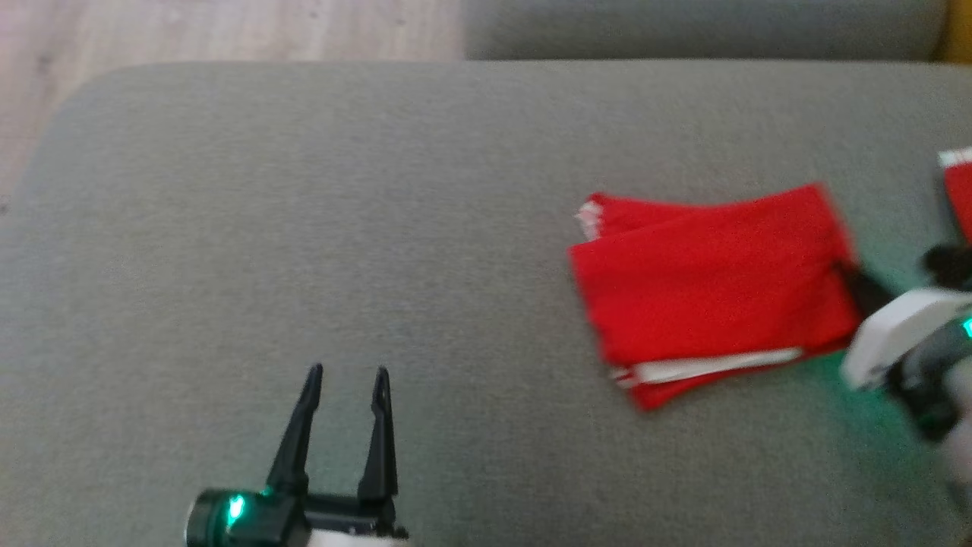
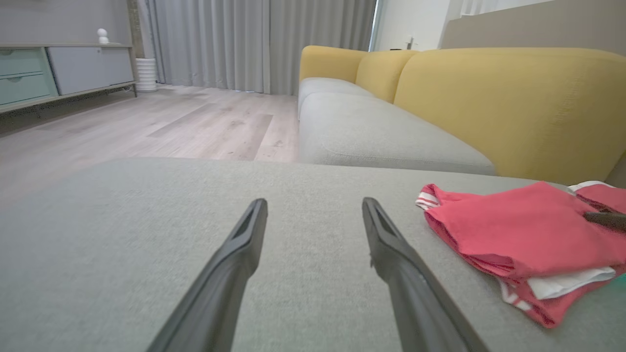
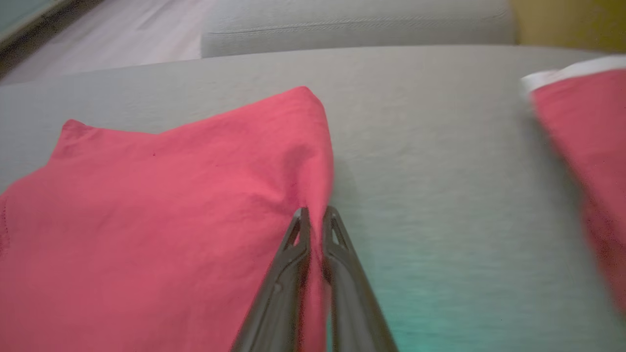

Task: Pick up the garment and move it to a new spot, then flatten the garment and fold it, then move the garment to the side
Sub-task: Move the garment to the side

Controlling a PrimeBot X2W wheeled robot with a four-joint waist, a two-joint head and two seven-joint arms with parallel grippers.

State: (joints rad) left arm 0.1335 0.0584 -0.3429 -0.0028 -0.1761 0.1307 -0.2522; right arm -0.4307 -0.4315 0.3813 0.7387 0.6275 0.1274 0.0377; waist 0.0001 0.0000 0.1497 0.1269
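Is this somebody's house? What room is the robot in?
Probably a living room in a home: there is a yellow sofa, long grey curtains reaching a wooden floor, and a low cabinet with drawers.

From my remote station, I see the garment (image 1: 714,289) at three o'clock as matt red woven cloth, softly creased, edged with a smoother white trim band (image 1: 721,367). The cushion (image 1: 304,228) beneath it is grey upholstery fabric, matt and finely grained. My left gripper (image 1: 348,370) is dark matt plastic. At eleven o'clock, the floor (image 1: 190,30) is pale wood plank, faintly satin.
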